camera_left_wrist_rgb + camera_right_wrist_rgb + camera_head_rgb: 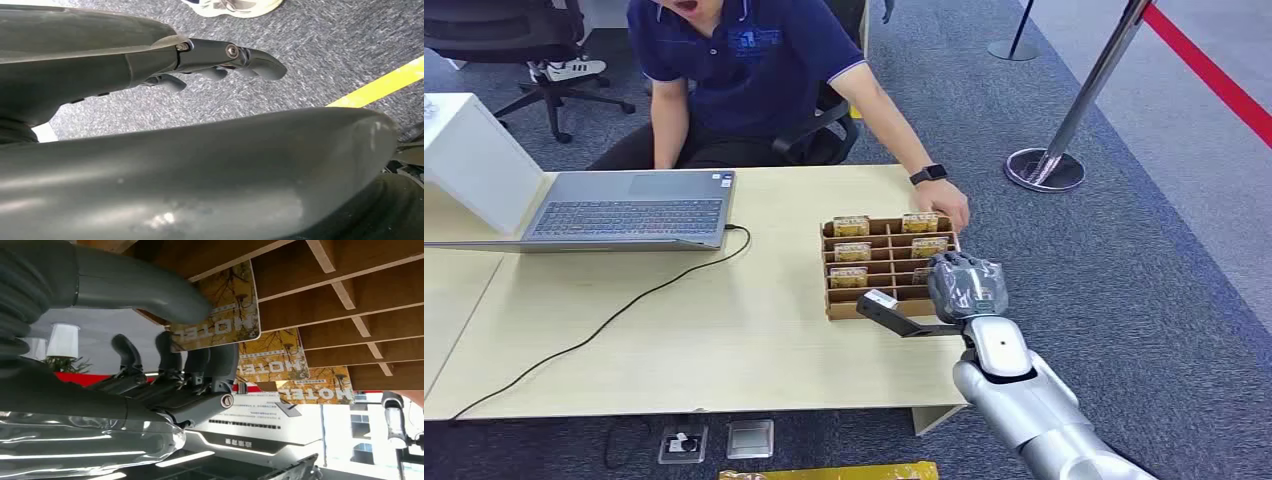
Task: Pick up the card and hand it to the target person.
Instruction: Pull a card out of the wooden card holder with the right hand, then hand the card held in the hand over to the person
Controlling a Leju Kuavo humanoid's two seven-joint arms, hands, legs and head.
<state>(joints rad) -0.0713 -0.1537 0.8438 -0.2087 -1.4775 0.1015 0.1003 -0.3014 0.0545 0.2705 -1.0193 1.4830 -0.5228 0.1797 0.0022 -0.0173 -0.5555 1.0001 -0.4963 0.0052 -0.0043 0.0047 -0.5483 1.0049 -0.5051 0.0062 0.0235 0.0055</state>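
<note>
Right hand (pixel 967 287): mine, at the near right corner of the rack (pixel 890 265), back of the hand up. In the right wrist view my thumb (pixel 150 290) lies on one face of a card (pixel 220 307) and my dark fingers (pixel 220 360) curl at its other face, so the card is pinched between them (its printed word reads "HOTEL"). The card's far part is in the rack's slot.

Left hand (pixel 220 62): mine, hanging beside my body above grey carpet (pixel 320 45); fingers lightly bent, apart, nothing in them.

Rack: brown, slotted, on the right part of the table (pixel 724 330), with several yellow cards (pixel 852 226) standing in its rows. Two more cards (pixel 272 360) show in the right wrist view, in the slots just beside the one I hold.

Person (pixel 754 60): seated across the table in a dark blue shirt, one arm stretched out, hand (pixel 948 208) resting at the rack's far right corner, a black watch (pixel 928 174) on that wrist.

Laptop (pixel 629 208): open, on the left part of the table, a black cable (pixel 624 310) running from it across the table to the near edge.

Post (pixel 1079 100): metal, on a round base, on the carpet well to the right of the table, with a red belt (pixel 1214 80).
</note>
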